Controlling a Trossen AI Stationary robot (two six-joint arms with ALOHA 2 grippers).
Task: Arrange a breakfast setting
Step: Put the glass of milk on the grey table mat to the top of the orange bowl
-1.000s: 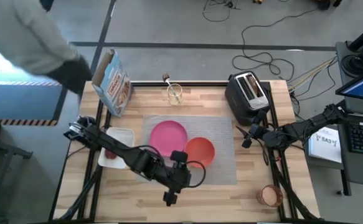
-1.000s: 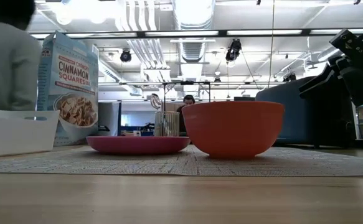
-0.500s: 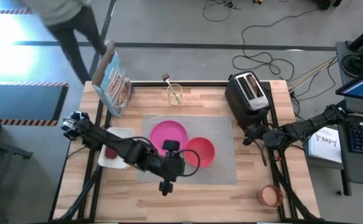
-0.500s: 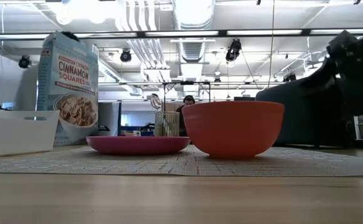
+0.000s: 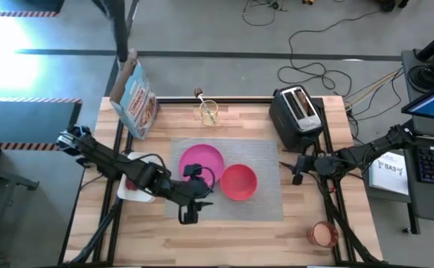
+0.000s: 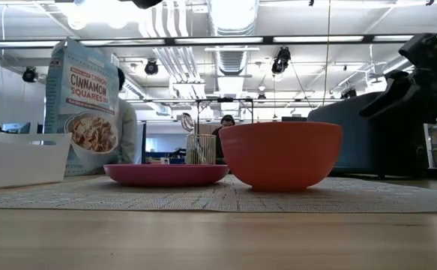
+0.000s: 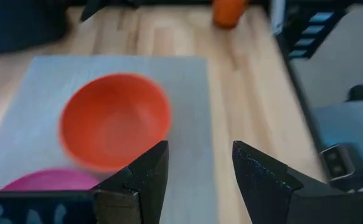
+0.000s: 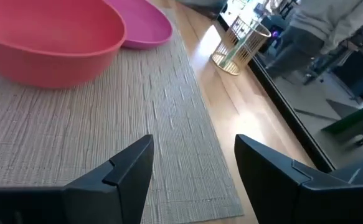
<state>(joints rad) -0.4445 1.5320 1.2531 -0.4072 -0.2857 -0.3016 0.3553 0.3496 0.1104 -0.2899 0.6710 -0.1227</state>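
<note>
A grey woven placemat (image 5: 265, 197) lies mid-table. On it rest a pink plate (image 5: 202, 158) and, to its right, a red-orange bowl (image 5: 239, 182), both on their bases. My left gripper (image 5: 209, 187) hovers open over the mat's near-left part, pointing at the bowl (image 7: 116, 121), apart from it. My right gripper (image 5: 297, 167) stands open above the mat's right edge (image 8: 187, 124). A spoon (image 5: 199, 94) stands in a gold wire cup at the far edge. An orange-tinted cup (image 5: 322, 234) stands at the near right. Something dark red (image 5: 131, 184) lies in the white tray (image 5: 148, 162).
A black toaster (image 5: 297, 115) stands at the far right, a cereal box (image 5: 135, 97) at the far left. A person (image 6: 127, 112) stands beyond the far edge. Bare wood shows along the near edge (image 5: 231, 238).
My left gripper has moved a little toward the table's far side and slightly left, rolling a little, its fingers as far apart as before. The bowl and plate have stayed put. The person behind the far left corner has moved to the right.
</note>
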